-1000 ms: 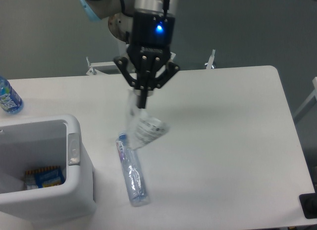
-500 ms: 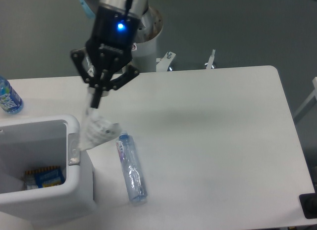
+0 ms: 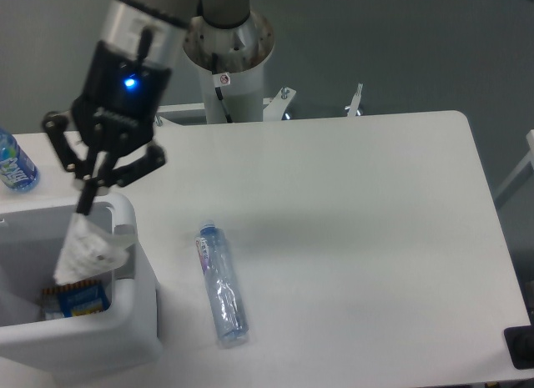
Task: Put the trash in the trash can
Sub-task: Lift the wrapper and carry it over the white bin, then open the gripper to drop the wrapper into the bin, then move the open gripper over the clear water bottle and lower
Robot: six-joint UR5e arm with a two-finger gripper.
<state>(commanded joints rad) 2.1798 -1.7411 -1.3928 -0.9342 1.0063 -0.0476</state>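
1. The black two-finger gripper hangs over the open mouth of the large white rectangular plastic trash can at the table's left edge. Its fingers are pinched together on the top of a crumpled white paper-and-plastic wad, which dangles below them, its lower end already inside the rim.

2. I judge the step in hand to be the drop itself: the wad sits above the bin's hollow, close to the right wall and the small grey tab on the rim.

3. The next move calls for parting the fingers so the wad falls clear. Because it hangs near the right wall, a nudge further left first would make a snag on the rim less likely.

4. A crushed clear plastic bottle with a pale blue cap lies flat on the white table, just right of the bin and apart from it. That piece is not yet binned.

5. Inside the bin lies a blue-and-orange packet. A fuller bottle with a bright blue label stands at the far left.

6. Printing shows on the wad, the packet and both bottle labels, but all of it is too small and blurred to read.
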